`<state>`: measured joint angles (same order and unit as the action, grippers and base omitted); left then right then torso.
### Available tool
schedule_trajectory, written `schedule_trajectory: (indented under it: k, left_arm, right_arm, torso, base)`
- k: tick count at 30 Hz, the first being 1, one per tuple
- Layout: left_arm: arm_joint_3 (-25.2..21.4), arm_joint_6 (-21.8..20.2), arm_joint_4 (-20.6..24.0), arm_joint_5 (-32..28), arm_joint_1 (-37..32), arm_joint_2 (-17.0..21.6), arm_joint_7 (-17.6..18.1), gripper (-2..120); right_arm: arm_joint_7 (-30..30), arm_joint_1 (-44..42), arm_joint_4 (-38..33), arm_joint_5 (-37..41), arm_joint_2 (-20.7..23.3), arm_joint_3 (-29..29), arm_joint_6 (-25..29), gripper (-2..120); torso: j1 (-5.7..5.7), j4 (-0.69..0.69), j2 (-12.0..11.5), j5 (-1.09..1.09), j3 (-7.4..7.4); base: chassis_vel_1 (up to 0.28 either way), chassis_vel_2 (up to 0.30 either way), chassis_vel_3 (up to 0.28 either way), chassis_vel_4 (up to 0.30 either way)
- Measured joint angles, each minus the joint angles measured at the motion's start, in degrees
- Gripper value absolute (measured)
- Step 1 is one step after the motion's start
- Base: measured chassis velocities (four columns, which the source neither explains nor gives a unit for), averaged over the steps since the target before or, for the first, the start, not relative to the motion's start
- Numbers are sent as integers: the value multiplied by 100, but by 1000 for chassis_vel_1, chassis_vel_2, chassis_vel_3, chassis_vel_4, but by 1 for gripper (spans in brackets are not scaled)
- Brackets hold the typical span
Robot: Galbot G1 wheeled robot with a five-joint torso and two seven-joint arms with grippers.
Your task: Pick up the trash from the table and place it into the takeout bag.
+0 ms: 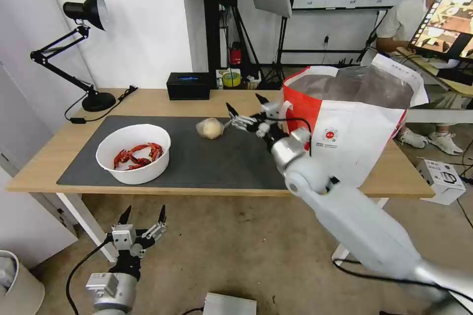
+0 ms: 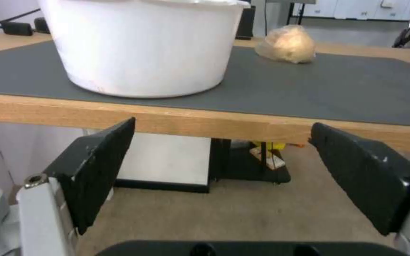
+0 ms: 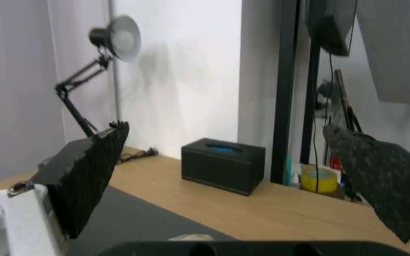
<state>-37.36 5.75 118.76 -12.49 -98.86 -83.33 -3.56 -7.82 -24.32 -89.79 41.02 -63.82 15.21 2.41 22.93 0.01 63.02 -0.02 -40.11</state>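
Right pincer (image 1: 245, 105) spread wide, gripping nothing, just right of wrapped lump (image 1: 210, 128) on bench (image 1: 152, 102). Left pincer (image 1: 143, 215) gaping, parked at about bench-top height, in front of the bench.

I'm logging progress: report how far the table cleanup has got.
Not done yet: I can't see into the takeout bag, so nothing is confirmed inside.
In hand: nothing. The right gripper, jaws open, is above the mat beside the wrapped lump.
Left: the lump and the bowl of crayfish shells on the table.
The left gripper waits open in front of the table edge.
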Motion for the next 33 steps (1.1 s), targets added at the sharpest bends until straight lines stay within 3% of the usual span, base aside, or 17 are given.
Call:
schedule_trajectory:
  k: [13, 17, 25, 33]
  left_arm:
    - [-16, 4, 9, 6, -18, 26, -15, 100]
    - [-17, 4, 24, 10, -47, 37, -18, 100]
    - [-41, 4, 39, 18, -90, 32, -29, 100]
    - [-47, 4, 44, 28, -102, 14, -33, 100]
  right_arm:
    - [88, 883, 1874, -4, -1012, 355, -284, 100]
    - [288, 1151, 2581, -51, -1550, 371, -291, 100]
    - [434, 1330, 3478, -76, -2233, 278, -279, 100]
    - [475, 1330, 4186, -258, -2622, 133, -279, 100]
  torso:
    - [0, -1, 0, 1, 0]
    - [0, 0, 0, 1, 0]
    - [-1, 0, 0, 1, 0]
    - [-1, 1, 0, 2, 0]
  base:
    - [0, 0, 0, 0]
    - [0, 0, 0, 0]
    - [0, 0, 0, 0]
    - [0, 0, 0, 0]
